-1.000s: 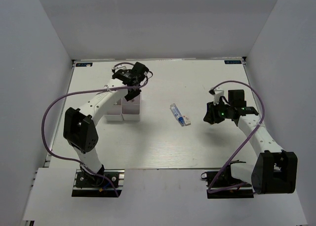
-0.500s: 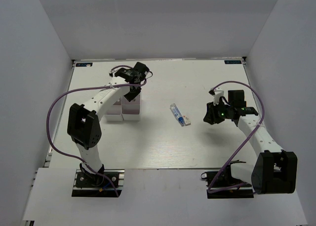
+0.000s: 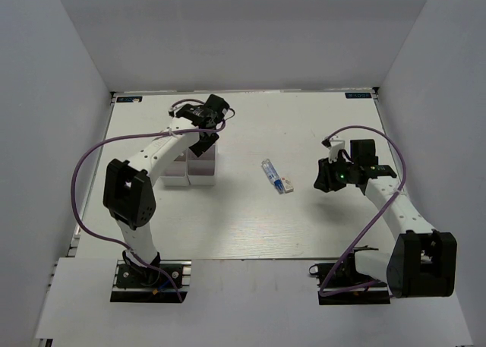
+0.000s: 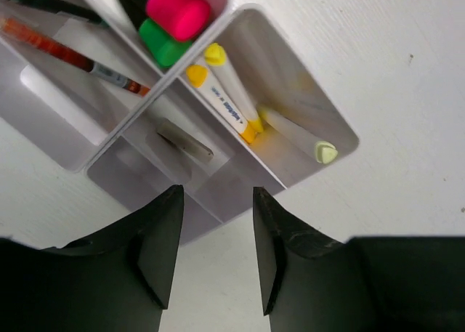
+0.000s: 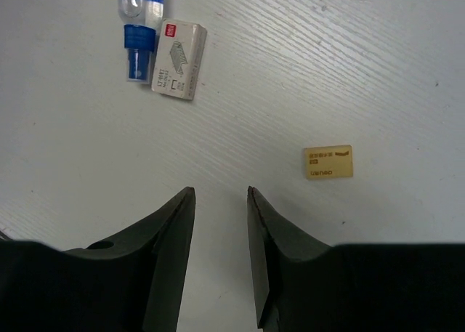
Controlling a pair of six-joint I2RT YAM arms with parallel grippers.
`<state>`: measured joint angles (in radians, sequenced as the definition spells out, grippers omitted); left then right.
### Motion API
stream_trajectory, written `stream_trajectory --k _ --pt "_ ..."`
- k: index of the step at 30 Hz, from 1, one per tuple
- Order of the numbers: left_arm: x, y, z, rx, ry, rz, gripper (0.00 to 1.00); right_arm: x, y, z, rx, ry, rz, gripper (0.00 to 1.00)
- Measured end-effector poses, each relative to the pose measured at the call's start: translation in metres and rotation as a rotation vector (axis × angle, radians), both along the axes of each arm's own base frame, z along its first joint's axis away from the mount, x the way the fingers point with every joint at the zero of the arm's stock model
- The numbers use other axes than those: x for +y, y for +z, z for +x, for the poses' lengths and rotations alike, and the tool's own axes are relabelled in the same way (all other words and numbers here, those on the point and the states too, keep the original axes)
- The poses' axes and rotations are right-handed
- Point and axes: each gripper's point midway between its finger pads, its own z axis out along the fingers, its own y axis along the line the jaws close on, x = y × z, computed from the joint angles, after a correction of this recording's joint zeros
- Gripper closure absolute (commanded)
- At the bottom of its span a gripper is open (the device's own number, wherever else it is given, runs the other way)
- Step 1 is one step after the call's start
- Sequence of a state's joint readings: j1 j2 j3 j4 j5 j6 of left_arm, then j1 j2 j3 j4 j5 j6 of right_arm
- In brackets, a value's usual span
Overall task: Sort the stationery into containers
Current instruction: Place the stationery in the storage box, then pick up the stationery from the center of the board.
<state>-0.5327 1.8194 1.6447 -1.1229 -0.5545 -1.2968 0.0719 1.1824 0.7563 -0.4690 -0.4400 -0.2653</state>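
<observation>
I'm hovering my left gripper [image 4: 216, 201] over the white organizer [image 4: 298, 92], jaws spread, gripping nothing, I'm holding my right gripper [image 5: 219, 197] above the table [image 5: 378, 56], jaws parted, beige eraser [image 5: 328, 161] nearby

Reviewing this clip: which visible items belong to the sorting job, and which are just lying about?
Job: white organizer, with pens and highlighters already in it; on the table, blue-capped tube, grey-beige box, tan eraser.
Lying about: nothing loose; only purple cables and blue table-corner labels.
</observation>
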Motion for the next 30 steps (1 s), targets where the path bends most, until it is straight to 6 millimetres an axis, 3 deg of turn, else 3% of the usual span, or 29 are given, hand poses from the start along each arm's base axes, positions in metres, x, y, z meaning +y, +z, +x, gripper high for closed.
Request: stream_trajectory --k 4,6,9,11,16,19,24,26,30 --pt "-0.013 0.006 0.003 -0.031 -0.129 -0.026 0.47 -0.010 -0.006 0.003 0.036 -0.082 -0.036 0.62" --pt "-0.022 0.013 -0.003 -0.069 -0.235 -0.066 0.37 -0.016 -0.008 0.007 0.055 -0.134 -0.056 0.62" --pt "-0.030 0.028 -0.029 -0.156 -0.430 -0.143 0.23 -0.026 -0.012 0.013 0.088 -0.215 -0.086 0.47" --pt "-0.034 0.043 -0.048 -0.237 -0.538 -0.196 0.20 -0.032 -0.016 0.016 0.107 -0.246 -0.111 0.40" --pt "-0.042 0.075 -0.074 -0.376 -0.703 -0.265 0.18 -0.047 -0.038 0.015 0.160 -0.243 -0.210 0.37" --pt "-0.043 0.065 -0.088 -0.367 -0.757 -0.278 0.18 -0.055 -0.049 0.015 0.176 -0.229 -0.264 0.37" --pt "-0.031 0.026 -0.122 -0.277 -0.787 -0.295 0.18 -0.062 -0.060 0.017 0.193 -0.215 -0.315 0.37" --pt "-0.027 0.024 -0.132 -0.272 -0.790 -0.301 0.18 -0.063 -0.066 0.021 0.207 -0.209 -0.325 0.37" --pt "-0.022 0.037 -0.142 -0.312 -0.788 -0.318 0.17 -0.062 -0.074 0.024 0.225 -0.178 -0.331 0.34"
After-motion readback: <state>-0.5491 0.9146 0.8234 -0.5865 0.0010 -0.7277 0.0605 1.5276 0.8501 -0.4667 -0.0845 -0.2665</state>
